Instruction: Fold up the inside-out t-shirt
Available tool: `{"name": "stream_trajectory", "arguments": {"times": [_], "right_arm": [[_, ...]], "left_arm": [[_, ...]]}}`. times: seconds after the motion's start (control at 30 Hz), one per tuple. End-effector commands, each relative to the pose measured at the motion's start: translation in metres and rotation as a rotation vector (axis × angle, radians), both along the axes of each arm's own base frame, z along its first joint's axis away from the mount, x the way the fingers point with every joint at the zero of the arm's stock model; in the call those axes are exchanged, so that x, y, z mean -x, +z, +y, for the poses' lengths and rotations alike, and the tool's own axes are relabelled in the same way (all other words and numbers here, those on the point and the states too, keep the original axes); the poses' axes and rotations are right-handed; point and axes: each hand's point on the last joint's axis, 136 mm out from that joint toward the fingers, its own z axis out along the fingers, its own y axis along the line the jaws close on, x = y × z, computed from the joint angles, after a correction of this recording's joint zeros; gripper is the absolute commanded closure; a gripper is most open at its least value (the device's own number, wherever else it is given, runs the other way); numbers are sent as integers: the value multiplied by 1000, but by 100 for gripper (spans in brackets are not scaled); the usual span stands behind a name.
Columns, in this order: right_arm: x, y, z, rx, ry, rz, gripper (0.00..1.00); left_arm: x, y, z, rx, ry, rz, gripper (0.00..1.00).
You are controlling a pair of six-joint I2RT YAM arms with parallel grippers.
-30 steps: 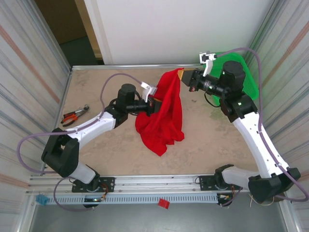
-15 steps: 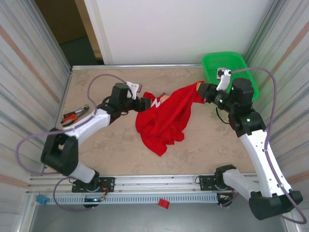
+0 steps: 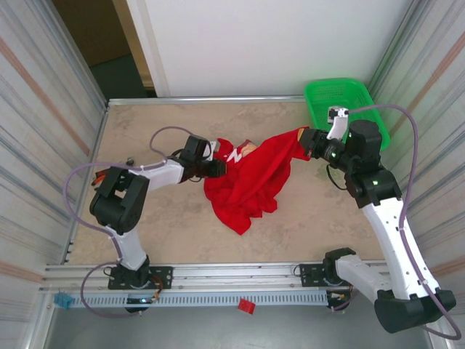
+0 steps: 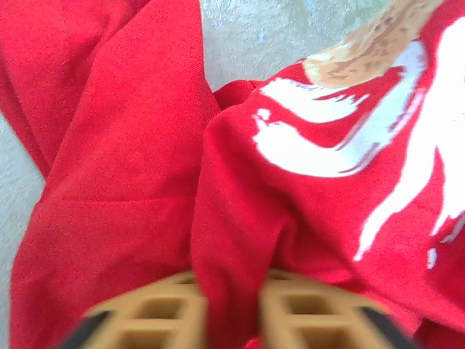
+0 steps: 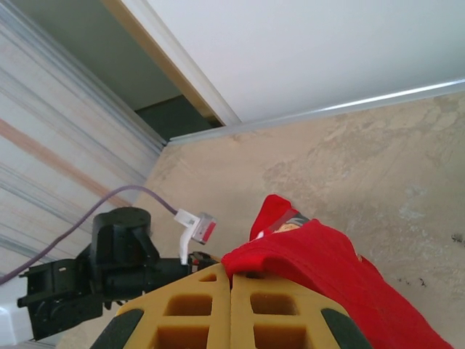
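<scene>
One red t-shirt (image 3: 247, 185), crumpled, white lettering (image 4: 327, 138) showing, perhaps part-inverted.

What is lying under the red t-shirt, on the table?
The t-shirt rests on the beige table, which shows around it. Anything beneath the crumpled heap is covered by the cloth.
</scene>
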Motion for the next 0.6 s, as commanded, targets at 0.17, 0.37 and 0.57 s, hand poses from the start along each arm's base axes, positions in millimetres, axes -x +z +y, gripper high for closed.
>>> {"name": "stream_trajectory", "arguments": {"times": [0.17, 0.37, 0.57], "right_arm": [[-4, 72, 12, -78, 69, -136, 100], [5, 113, 36, -209, 179, -189, 100], [57, 140, 83, -265, 312, -251, 100]], "left_arm": [[-1, 203, 44, 126, 55, -403, 100], [22, 363, 75, 210, 85, -674, 100], [24, 455, 77, 265, 91, -806, 100]]}}
